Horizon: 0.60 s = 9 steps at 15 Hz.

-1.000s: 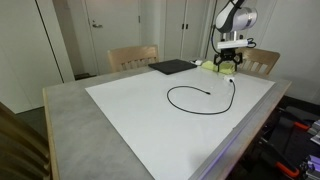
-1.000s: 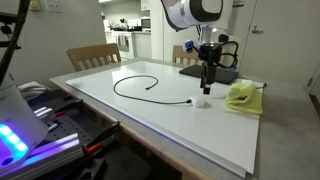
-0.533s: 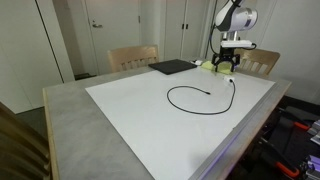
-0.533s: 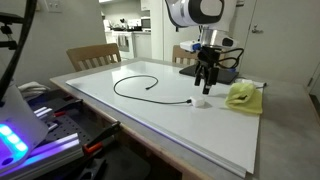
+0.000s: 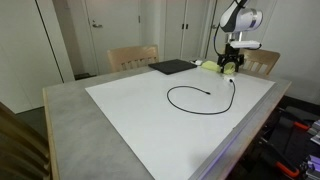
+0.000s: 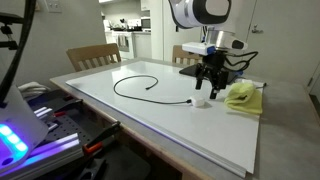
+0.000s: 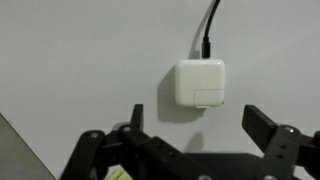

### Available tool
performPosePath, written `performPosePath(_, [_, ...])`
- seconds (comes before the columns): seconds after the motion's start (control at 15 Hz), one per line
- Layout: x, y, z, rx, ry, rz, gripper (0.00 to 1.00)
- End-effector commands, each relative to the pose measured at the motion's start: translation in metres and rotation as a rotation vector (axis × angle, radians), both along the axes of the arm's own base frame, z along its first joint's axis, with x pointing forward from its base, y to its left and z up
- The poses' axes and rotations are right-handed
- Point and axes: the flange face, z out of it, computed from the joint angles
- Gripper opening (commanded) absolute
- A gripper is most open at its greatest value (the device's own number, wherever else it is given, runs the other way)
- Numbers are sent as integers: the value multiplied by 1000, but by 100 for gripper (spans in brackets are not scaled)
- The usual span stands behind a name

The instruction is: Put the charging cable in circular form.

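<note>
Over the sheet's corner by the pad: the gripper [image 5: 231, 70] [image 6: 209, 85] hangs above the table [image 5: 65, 112], clear of everything on it.
Claw: the jaws are spread wide and empty; in the wrist view the gripper [image 7: 195, 125] shows one finger either side of the charger block, neither touching it.
Charger block: a small white cube [image 7: 199, 84] [image 6: 201, 102] lying flat on the white sheet, directly beneath the claw.
Charging cable: the thin black cord [image 5: 169, 97] [image 6: 116, 88] lies on the white sheet [image 5: 140, 120], from the sheet's middle to that same corner. One end is plugged into the charger block, seen close up in the wrist view [image 7: 210, 25]. From there it runs along the sheet and curls into a rough, unclosed ring.
Free end: the small dark plug [image 5: 207, 94] rests just inside the ring, apart from the rest of the cord.
Black pad: flat and rectangular [image 5: 172, 67], at the table's far edge, just past the sheet's edge.
Yellow-green object: crumpled [image 6: 241, 96], near the charger block at the sheet's edge, beside the black pad.
Chairs: two wooden ones [image 5: 133, 57] stand along the table's far edge.
</note>
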Motion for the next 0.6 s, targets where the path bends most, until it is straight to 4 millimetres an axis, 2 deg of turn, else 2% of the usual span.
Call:
performPosePath(0.0, [-13,5,-4,33,-35,123,100])
performPosePath(0.27, [-21,14,-12,65,-23,177,100])
performPosePath(0.53, [-28,21,-10,42,5,127,100])
